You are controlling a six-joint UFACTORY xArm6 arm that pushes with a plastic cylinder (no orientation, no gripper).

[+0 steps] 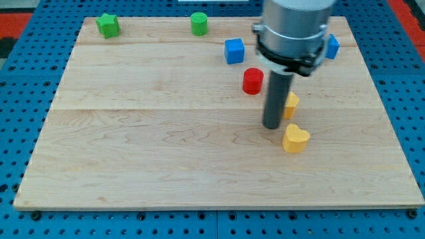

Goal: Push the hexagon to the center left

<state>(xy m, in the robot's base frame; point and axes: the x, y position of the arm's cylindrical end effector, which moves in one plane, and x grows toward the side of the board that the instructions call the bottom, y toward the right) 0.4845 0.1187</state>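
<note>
Camera view: my tip [271, 126] is just left of yellow hexagon [291, 105].

Single view only, nothing shared with another. Looks down at a slant from the desk [166, 172] near edge toward its far edge, set fairly close: whole wooden board framed, blue pegboard [20, 119] around it, arm housing [292, 30] cropped at the view's top.

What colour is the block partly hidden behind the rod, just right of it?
Yellow, seen in the camera view, the only one; my tip sits just left of it.
</note>
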